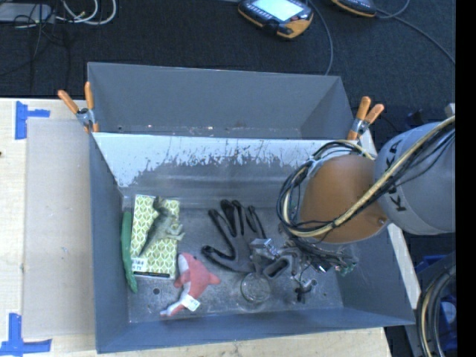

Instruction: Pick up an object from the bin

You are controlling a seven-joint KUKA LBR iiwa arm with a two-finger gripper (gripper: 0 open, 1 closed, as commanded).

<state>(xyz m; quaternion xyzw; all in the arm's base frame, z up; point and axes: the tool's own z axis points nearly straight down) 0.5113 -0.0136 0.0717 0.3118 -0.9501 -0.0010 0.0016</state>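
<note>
Pincer just beside black glove

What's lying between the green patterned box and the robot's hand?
In the camera view, a floppy black glove-like thing lies between the green patterned box and the hand.

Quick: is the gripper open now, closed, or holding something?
Gripper: it cannot be told; it is low in the right part of the bin, next to a black glove-like thing.
</note>
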